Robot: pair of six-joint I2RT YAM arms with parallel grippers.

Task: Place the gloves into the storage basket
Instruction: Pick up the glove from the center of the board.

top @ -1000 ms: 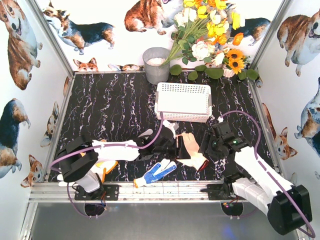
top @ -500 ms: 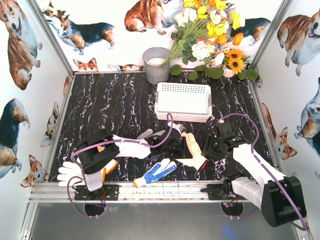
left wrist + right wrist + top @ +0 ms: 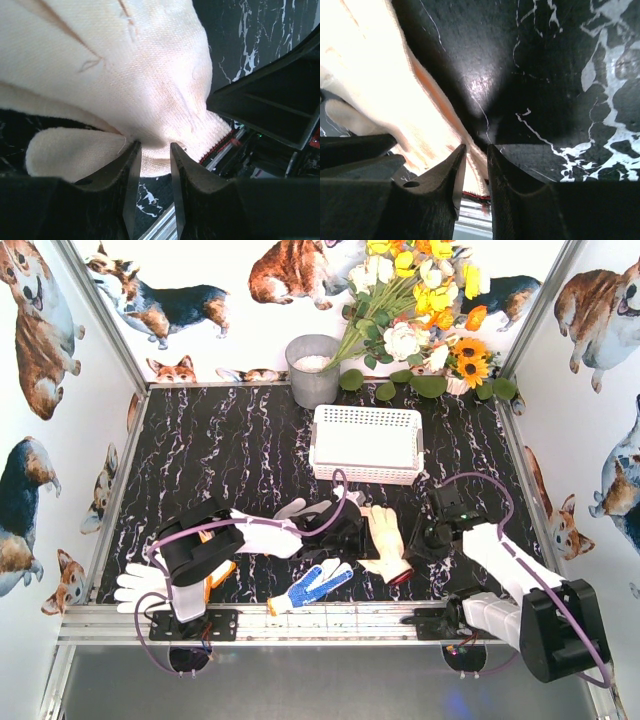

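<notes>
Left gripper: jaws nearly shut, tips at the cream glove near its cuff and thumb; grip cannot be told. Right gripper: jaws nearly together, cuff edge in the gap; grip cannot be told. Storage basket lies well beyond both tips. Risk: shallow pinch slips on lifting, or opposing holds stretch the knit.

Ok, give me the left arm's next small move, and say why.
Probably raise the left gripper a little. Its jaws stand nearly shut with fabric of the pale glove bunched at their tips, though a firm pinch isn't certain, and the glove lies flat on the table, short of the storage basket. A short lift tests the grip before carrying.
</notes>
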